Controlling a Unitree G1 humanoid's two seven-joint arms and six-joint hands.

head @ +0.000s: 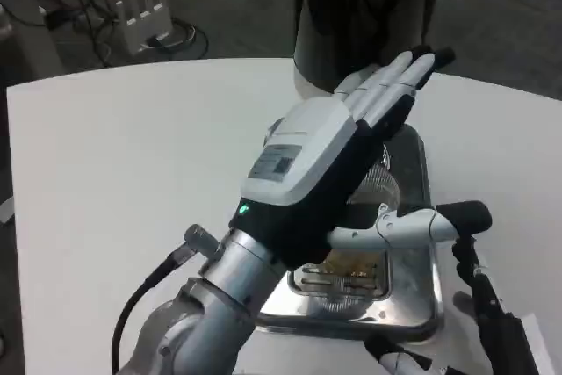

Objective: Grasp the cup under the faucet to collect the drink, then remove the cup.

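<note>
A clear ribbed cup [383, 187] stands on a metal drip tray [420, 303] in front of a dark cylindrical drink dispenser [369, 15]. My left hand [338, 160] hovers over the cup with its white back toward the camera and hides most of it. Its fingers [395, 85] stretch straight toward the dispenser, and its thumb [421, 224] sticks out to the right across the cup's near side. The cup sits between thumb and fingers, which are not closed on it. The faucet is hidden. Part of my right hand [487, 318] shows at the bottom right edge, its pose unclear.
The slotted grate [341, 283] of the tray lies just below the left wrist. White table [132, 182] spreads to the left. Beyond the far edge are floor cables and a white router [145, 15].
</note>
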